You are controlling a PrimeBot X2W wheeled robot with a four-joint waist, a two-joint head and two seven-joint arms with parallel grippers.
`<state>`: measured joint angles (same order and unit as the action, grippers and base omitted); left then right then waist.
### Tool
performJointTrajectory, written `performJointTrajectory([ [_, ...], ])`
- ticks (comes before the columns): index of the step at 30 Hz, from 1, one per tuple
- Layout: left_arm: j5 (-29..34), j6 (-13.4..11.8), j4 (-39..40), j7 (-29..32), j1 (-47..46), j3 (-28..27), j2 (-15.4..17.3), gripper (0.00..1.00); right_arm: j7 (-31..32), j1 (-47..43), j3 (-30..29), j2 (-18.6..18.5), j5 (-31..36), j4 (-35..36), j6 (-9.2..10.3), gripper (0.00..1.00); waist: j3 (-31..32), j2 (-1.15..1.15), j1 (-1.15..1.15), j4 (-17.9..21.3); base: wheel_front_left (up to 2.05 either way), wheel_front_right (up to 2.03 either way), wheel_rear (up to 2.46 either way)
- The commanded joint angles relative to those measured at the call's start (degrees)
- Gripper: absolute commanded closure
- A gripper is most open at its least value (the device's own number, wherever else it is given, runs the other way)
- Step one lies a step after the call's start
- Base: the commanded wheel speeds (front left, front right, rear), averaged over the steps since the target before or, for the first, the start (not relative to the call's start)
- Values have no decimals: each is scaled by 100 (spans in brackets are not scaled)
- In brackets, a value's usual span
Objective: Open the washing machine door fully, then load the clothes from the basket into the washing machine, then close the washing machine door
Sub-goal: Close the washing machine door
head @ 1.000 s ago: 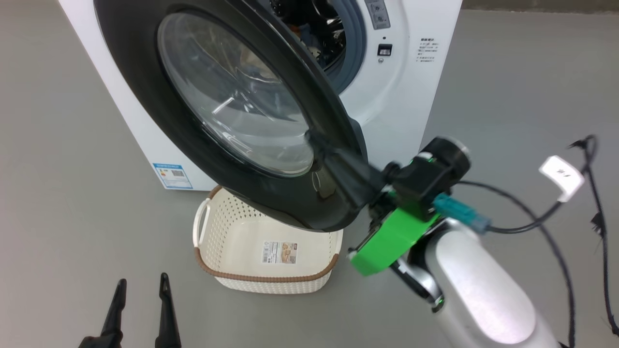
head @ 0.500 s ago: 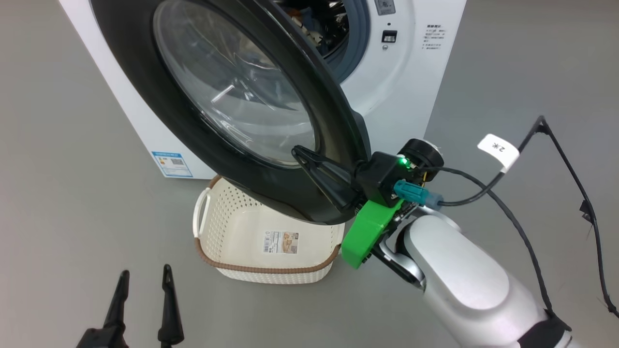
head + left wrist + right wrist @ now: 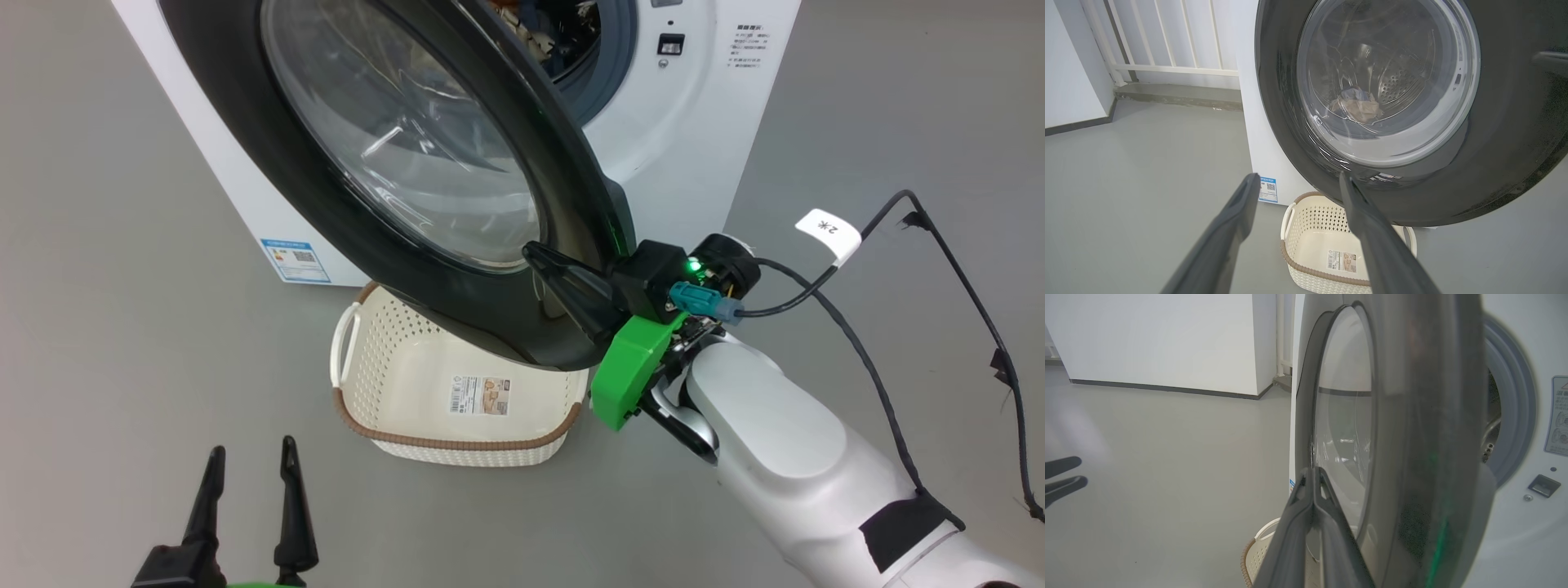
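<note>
The washing machine [image 3: 686, 147] stands ahead with its door [image 3: 482, 327] partly swung out, black rim and glass bowl facing me. Clothes [image 3: 531, 28] lie in the drum and show through the glass as clothes [image 3: 1357, 108]. Under the door's lower edge the basket [image 3: 408, 392] sits on the floor with nothing visible in it. My right gripper [image 3: 535, 251] is shut, its fingers lying against the door's outer face near the lower right rim; the right wrist view shows the right gripper [image 3: 1314, 471] beside the glass. My left gripper [image 3: 251, 451] stands open, low at the left, apart from the basket.
A black cable with a white tag [image 3: 829, 233] loops off my right wrist, and more cable [image 3: 980, 327] hangs at the right. A white railing [image 3: 1167, 41] and a wall stand behind the machine to its left. Grey floor [image 3: 98, 327] spreads around the basket.
The head camera has shifted, so the machine sits higher in view. My right wrist has turned and its shut fingers now lie along the door's front. The left gripper stays open.
</note>
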<state>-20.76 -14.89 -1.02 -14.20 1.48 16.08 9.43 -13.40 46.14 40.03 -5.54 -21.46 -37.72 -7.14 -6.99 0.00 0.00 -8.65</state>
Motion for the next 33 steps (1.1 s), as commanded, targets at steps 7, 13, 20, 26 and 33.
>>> performJointTrajectory([
  [7, 69, 29, 79, -74, -278, -214, 22, 0, -146, 257, -17, 191, -163, -369, -35, 100, -46, 0, 0, -17, 0, 0, 0],
  [13, 93, 38, 76, -77, -291, -240, -6, 0, -157, 305, -144, 210, -273, -477, -35, 100, -91, 0, 0, -10, 0, 0, 0],
  [20, 135, 82, 88, -79, -344, -253, -62, 0, -159, 376, -347, 171, -227, -504, -35, 100, -180, 0, 0, -25, 0, 0, 0],
  [26, 196, 146, 108, -79, -440, -239, -127, 0, -159, 624, -719, 58, -138, -638, -35, 100, -347, 0, 0, -99, 0, 0, 0],
  [33, 279, 289, 64, -79, -659, -219, -262, 0, -160, 1053, -1270, -127, 1, -910, -35, 100, -658, 0, 0, -282, 0, 0, 0],
])
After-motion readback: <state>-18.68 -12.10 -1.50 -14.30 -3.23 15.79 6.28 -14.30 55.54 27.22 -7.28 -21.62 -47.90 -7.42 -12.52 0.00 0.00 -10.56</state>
